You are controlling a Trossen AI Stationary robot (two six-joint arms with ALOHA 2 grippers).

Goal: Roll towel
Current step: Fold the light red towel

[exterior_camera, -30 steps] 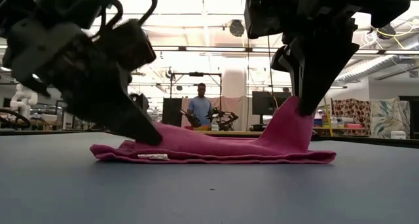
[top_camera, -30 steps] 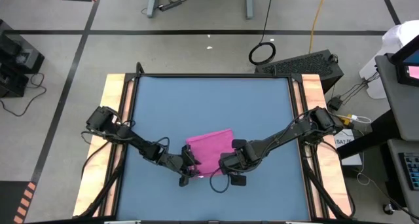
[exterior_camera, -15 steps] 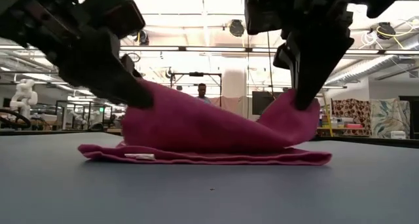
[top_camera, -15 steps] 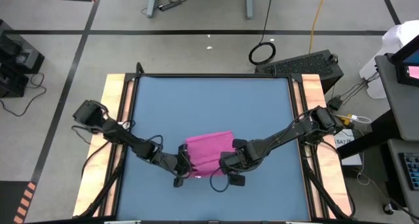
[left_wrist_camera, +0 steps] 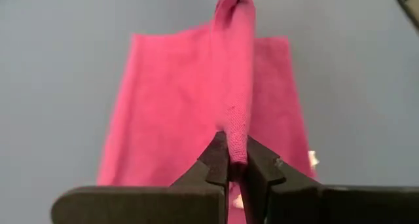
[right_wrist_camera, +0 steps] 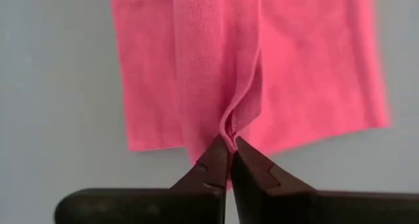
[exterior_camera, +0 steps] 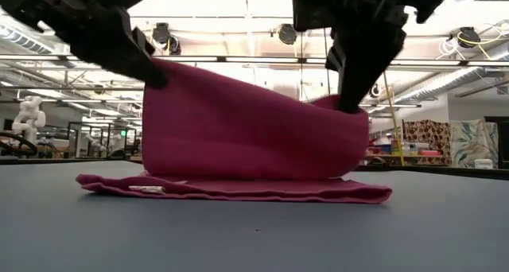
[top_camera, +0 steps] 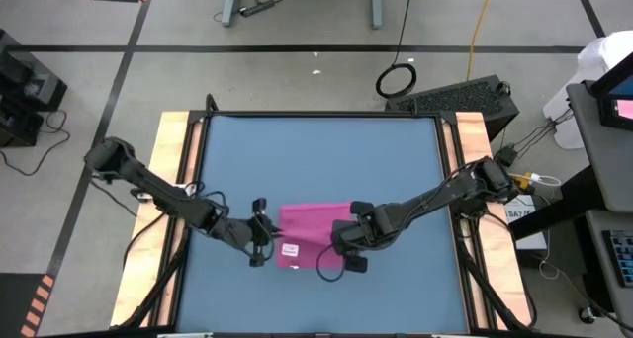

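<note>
The magenta towel lies near the middle of the blue table. Its lower layer rests flat on the table, with a white tag at its near left. An upper part stands up as a sheet strung between my two grippers. At the towel's left end my left gripper is shut on the cloth. My right gripper is shut on the cloth at the towel's right end. My left gripper pinches the left top corner of the raised sheet between its two fingers. It comes slanting down from the table's left. The sheet hangs below the fingers and runs as a ridge toward the other gripper. My right gripper pinches the right top end of the raised sheet between its two fingertips, coming steeply from above. The cloth bunches into a small pleat at the fingers. Below them the sheet hangs down to the layer on the table.
Bare blue tabletop lies on all sides of the towel. Wooden rails run along the table's left and right edges. Both arms reach in low over the near half of the table.
My left gripper has taken hold of the towel's left end, then gone up and toward the table's left edge. My right gripper stays about where it was. The upper layer has risen from a low hump to a tall sheet; the lower layer stays on the table.
</note>
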